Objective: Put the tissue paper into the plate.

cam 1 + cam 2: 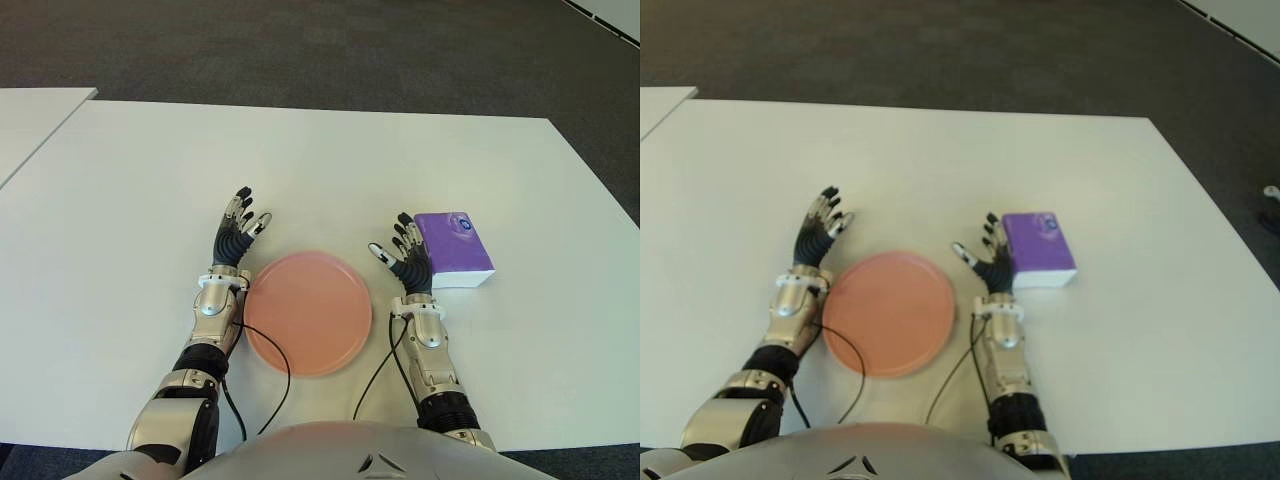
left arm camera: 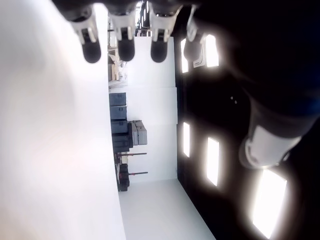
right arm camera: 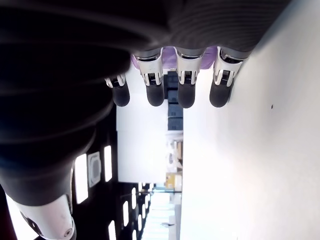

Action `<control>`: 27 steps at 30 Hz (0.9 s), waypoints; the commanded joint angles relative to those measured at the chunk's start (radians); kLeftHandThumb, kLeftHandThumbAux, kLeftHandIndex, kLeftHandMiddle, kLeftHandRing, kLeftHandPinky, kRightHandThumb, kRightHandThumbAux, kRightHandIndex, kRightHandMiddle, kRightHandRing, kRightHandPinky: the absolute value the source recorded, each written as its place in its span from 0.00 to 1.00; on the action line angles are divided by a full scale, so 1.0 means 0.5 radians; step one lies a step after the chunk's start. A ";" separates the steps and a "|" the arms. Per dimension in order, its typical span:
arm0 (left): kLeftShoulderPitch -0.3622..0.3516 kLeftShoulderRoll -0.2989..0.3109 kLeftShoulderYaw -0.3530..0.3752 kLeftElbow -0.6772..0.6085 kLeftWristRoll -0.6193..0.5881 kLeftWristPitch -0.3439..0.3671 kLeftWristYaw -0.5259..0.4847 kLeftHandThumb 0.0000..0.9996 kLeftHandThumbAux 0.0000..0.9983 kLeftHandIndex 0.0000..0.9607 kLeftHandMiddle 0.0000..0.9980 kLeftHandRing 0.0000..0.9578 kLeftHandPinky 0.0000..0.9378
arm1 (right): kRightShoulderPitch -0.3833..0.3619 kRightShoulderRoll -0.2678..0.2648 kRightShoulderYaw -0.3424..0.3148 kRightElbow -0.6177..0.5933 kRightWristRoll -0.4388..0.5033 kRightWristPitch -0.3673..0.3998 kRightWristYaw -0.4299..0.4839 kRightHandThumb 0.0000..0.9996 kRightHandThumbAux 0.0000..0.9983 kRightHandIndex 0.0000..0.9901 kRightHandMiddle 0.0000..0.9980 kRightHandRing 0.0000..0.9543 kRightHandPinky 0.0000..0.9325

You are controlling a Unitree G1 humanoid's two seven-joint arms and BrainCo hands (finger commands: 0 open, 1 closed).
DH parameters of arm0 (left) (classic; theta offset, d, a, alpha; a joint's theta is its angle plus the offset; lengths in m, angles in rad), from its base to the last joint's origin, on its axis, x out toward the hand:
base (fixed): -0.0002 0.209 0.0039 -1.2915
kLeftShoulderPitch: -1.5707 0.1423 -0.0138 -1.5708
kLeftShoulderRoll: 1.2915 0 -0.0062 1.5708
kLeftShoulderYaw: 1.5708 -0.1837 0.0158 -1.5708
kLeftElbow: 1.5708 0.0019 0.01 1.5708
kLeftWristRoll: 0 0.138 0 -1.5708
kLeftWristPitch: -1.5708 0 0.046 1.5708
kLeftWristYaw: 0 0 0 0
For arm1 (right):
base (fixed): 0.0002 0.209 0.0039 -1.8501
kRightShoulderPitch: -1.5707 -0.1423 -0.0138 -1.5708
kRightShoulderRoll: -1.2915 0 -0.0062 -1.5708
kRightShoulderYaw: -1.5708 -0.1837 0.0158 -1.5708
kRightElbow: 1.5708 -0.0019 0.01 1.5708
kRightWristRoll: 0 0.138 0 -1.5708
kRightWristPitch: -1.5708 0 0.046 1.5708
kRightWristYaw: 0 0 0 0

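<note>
— Where's the tissue paper [image 1: 455, 248]?

— Over on the white table [image 1: 330, 170], a purple pack lying flat, to the right of the pink plate [image 1: 308, 311] and clear of it. Nothing lies in the plate.

— And the hands?

— The right hand [image 1: 408, 258] sits between the plate and the pack, just beside the pack's left edge. Its fingers [image 3: 186, 92] are stretched out straight, gripping nothing; whether the hand actually touches the pack I cannot tell.

— The left one?

— The left hand [image 1: 236, 235] is at the plate's upper left rim, fingers [image 2: 126, 46] extended and loose as well, holding nothing. Black cables [image 1: 270, 370] trail from both wrists back toward the robot's body.
</note>
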 commanded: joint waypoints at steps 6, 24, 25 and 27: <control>0.225 -0.024 -0.037 0.093 0.079 0.002 0.045 0.00 0.58 0.00 0.00 0.00 0.00 | 0.092 0.005 0.008 0.056 0.001 0.079 0.005 0.23 0.73 0.00 0.05 0.07 0.12; 0.222 -0.040 -0.033 0.083 0.062 0.020 0.030 0.00 0.58 0.00 0.00 0.00 0.00 | 0.083 -0.008 0.017 0.062 -0.010 0.065 0.016 0.24 0.73 0.00 0.06 0.07 0.12; 0.221 -0.041 -0.033 0.083 0.063 0.021 0.031 0.00 0.59 0.00 0.00 0.00 0.00 | 0.080 -0.007 0.019 0.062 -0.011 0.064 0.015 0.24 0.73 0.00 0.06 0.07 0.12; 0.217 -0.043 -0.032 0.084 0.063 0.023 0.036 0.00 0.59 0.00 0.00 0.00 0.00 | 0.057 0.001 0.032 -0.010 -0.021 0.095 0.009 0.25 0.73 0.00 0.06 0.07 0.12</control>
